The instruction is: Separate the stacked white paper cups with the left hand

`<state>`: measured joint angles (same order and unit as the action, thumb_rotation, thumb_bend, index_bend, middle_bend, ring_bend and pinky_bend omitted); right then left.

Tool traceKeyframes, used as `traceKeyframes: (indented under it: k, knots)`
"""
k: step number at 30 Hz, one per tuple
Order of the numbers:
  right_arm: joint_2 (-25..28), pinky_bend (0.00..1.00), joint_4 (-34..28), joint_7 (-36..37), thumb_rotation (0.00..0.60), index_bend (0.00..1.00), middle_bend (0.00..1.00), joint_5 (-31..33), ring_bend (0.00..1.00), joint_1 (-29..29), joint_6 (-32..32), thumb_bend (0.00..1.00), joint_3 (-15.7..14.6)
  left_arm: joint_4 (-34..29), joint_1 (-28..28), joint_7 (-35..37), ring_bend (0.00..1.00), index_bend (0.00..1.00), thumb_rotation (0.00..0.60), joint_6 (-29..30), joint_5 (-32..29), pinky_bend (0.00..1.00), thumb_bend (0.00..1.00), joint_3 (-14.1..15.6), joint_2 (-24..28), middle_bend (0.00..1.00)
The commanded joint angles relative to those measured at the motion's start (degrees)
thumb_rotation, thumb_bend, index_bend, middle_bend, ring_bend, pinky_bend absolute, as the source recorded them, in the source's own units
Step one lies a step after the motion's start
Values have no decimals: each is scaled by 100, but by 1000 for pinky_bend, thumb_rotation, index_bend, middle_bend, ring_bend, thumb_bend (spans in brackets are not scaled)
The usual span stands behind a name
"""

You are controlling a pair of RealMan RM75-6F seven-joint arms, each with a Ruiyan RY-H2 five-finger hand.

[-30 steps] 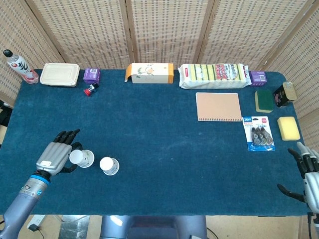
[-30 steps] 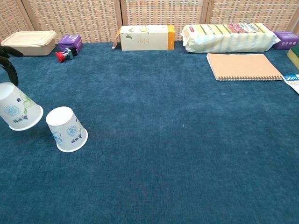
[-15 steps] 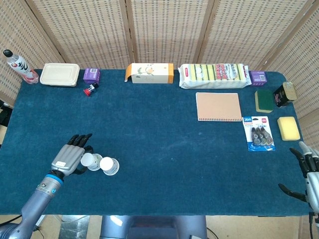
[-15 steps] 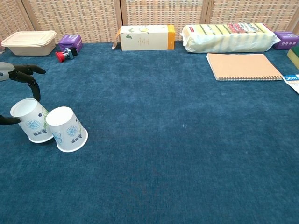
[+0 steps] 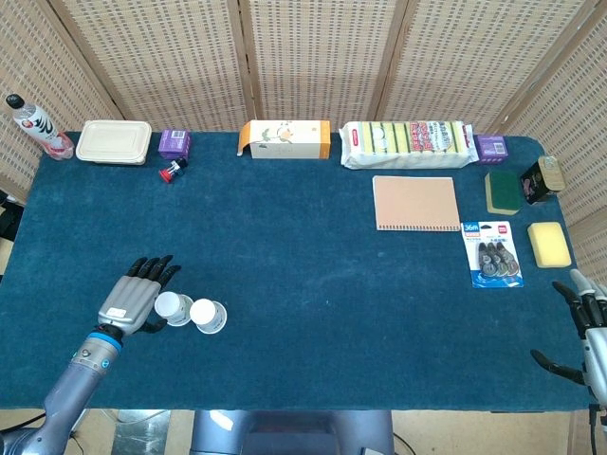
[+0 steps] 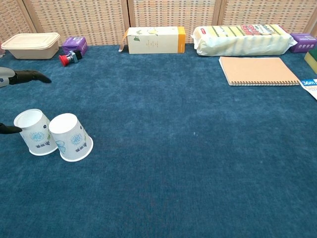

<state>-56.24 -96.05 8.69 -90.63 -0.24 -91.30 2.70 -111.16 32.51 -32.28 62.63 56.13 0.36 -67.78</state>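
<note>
Beside the left hand [image 5: 133, 303]: two paper cups [image 5: 174, 307] [image 5: 207, 316], upside down, touching each other.
Left hand: fingers spread, holding nothing, just beside the nearer cup.

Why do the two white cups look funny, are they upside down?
Yes, upside down. Both paper cups stand on their wide rims on the blue cloth, closed bottoms up, side by side and no longer stacked, beside the left hand.
</note>
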Motion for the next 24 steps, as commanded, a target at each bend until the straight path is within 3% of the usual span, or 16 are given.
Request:
traceKeyframes:
  k: [1,6,13,18,24]
  knots:
    - [5,0,-2,7,600,95,0,-1,0,-2,-2,146,-1,-76,-40,188,0,0,600,-11,130,0,181,-5,104,0]
    - [1,0,18,16,600,95,0,3,0,-4,-8,146,2,-74,-382,967,0,0,600,364,1008,0,159,29,411,0]
    - [-35,0,26,-54,600,95,0,-1,0,4,6,146,-1,746,-1170,1790,0,0,600,1564,2152,0,142,222,347,0]
    - [-94,0,29,-201,600,95,0,-2,0,11,1,146,8,1285,-1707,2228,0,0,600,2261,2502,0,140,333,164,0]
    - [-136,0,27,-278,600,95,0,-18,0,10,-21,147,11,1394,-1887,2402,0,0,600,2232,2510,0,140,311,175,0]
